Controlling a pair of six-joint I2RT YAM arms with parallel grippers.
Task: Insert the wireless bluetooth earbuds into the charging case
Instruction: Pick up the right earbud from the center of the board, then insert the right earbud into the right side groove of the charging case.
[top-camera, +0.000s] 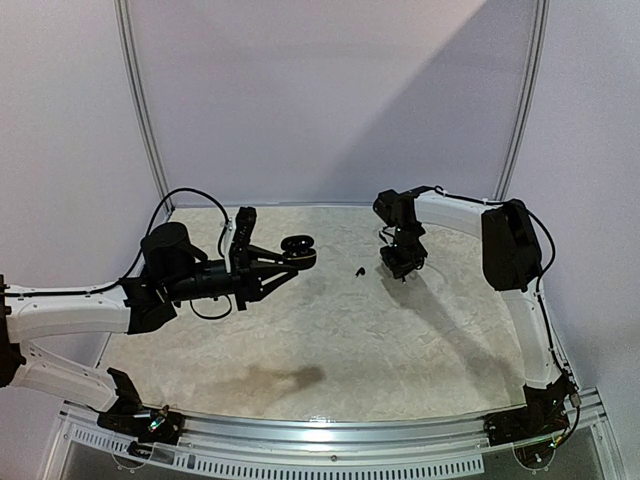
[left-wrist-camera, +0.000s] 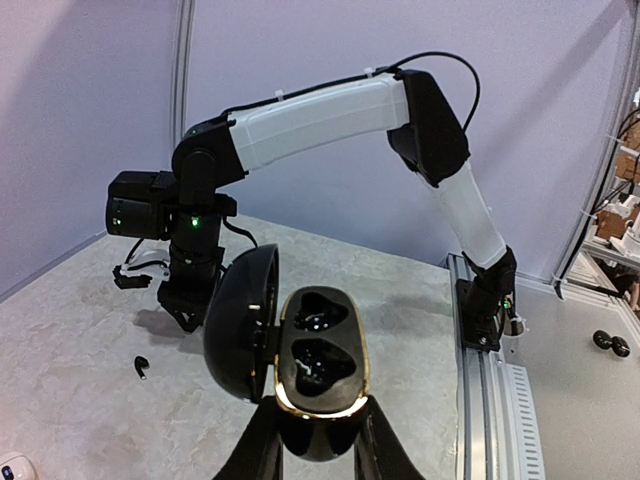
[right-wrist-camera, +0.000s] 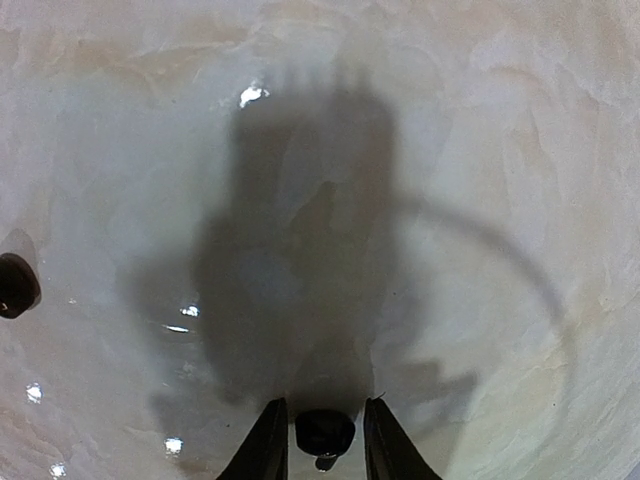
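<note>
My left gripper (top-camera: 285, 257) is shut on the black charging case (top-camera: 298, 250) and holds it above the table's left middle. In the left wrist view the gripper (left-wrist-camera: 317, 410) grips the case's gold-rimmed base (left-wrist-camera: 318, 350); its lid (left-wrist-camera: 240, 325) is swung open to the left and both sockets are empty. My right gripper (top-camera: 400, 264) hovers low over the table's right middle. In the right wrist view it (right-wrist-camera: 320, 405) is closing on a black earbud (right-wrist-camera: 324, 432). A second black earbud (top-camera: 358, 271) lies on the table between the arms; it also shows in the left wrist view (left-wrist-camera: 141, 367) and in the right wrist view (right-wrist-camera: 15, 285).
A small white object (left-wrist-camera: 12, 468) lies on the table at the bottom left edge of the left wrist view. A metal rail (top-camera: 330, 435) runs along the table's near edge. White walls enclose the marbled table (top-camera: 330, 350) at the back and sides.
</note>
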